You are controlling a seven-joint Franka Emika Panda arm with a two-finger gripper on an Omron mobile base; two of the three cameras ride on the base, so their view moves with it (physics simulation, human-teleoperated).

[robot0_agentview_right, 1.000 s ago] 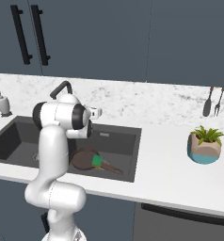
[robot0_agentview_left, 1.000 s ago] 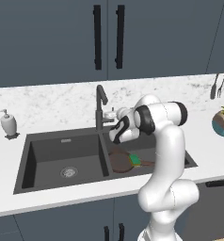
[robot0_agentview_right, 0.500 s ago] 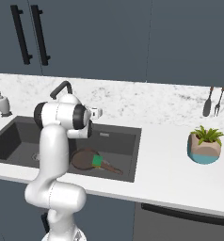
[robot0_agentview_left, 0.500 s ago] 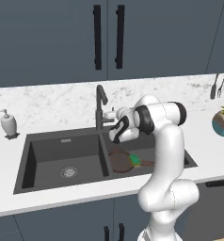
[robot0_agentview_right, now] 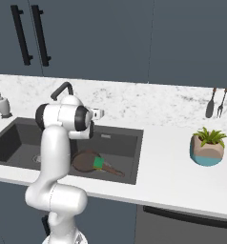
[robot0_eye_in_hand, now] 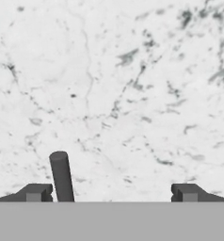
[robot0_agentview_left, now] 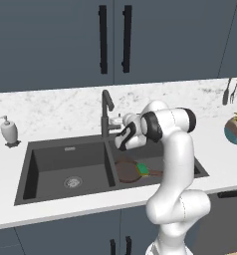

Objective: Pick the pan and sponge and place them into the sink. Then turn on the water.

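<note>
Pan [robot0_agentview_left: 126, 171] in the right basin — its handle runs off toward three o'clock behind the arm; sponge [robot0_agentview_left: 143, 170] in plain view — faucet [robot0_agentview_left: 107, 115] base visible.

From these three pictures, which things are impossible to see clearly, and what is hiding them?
- Pan, left base view: its handle passes behind the arm; its rim is partly covered by the sponge.
- Right basin of the sink, right base view: its drain is hidden under the pan and behind the arm.
- Faucet, hand view: one dark rod between the open pincer fingertips, cut off at the bottom.
- Utensils: too small to identify.
</note>
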